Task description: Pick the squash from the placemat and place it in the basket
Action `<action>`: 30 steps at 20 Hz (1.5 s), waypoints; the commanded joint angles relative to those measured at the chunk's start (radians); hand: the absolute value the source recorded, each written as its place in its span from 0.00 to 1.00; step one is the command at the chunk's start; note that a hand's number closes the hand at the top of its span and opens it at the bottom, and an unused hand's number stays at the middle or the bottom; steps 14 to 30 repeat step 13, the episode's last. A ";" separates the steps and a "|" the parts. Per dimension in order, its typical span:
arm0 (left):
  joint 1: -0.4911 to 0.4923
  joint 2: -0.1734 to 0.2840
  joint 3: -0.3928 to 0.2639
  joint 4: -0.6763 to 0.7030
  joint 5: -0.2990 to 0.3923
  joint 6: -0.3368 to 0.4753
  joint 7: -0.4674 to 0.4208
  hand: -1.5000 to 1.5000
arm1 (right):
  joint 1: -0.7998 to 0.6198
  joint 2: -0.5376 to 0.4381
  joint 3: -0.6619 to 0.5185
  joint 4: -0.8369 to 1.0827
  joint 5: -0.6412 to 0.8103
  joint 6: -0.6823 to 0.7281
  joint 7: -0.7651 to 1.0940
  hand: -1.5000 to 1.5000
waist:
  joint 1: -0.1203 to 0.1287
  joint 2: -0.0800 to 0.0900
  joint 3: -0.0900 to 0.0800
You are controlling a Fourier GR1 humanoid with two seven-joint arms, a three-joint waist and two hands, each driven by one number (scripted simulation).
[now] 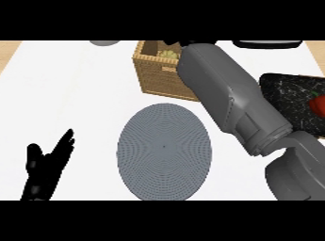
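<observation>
The woven basket (154, 77) stands at the back of the counter, just beyond the round grey placemat (165, 150). A pale yellow-green squash (168, 54) shows inside the basket near its far side. My right forearm reaches diagonally past the placemat's right edge to the basket. Only a dark bit of the right hand (179, 43) shows, over the basket's far rim and right above the squash; the forearm hides the rest. Nothing lies on the placemat. My left hand (45, 164) rests open at the lower left, fingers up.
A dark speckled board (290, 101) at the right carries a red pepper (322, 104). A grey round object (104, 42) and a black object (265, 44) sit at the counter's far edge.
</observation>
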 commanded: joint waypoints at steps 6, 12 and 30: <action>0.065 0.001 0.038 0.069 0.015 -0.022 -0.015 0.50 | 0.015 -0.082 -0.063 -0.110 -0.004 -0.123 0.036 0.00 | -0.032 -0.008 -0.011; 0.031 0.009 0.046 0.038 0.011 0.003 0.077 0.50 | 0.079 -0.157 -0.058 -0.176 0.021 -0.102 0.091 0.00 | -0.077 -0.023 -0.011; 0.102 0.002 0.048 0.042 0.007 -0.003 0.005 0.50 | 0.118 -0.160 -0.056 -0.208 0.023 -0.134 0.083 0.00 | -0.082 -0.029 -0.011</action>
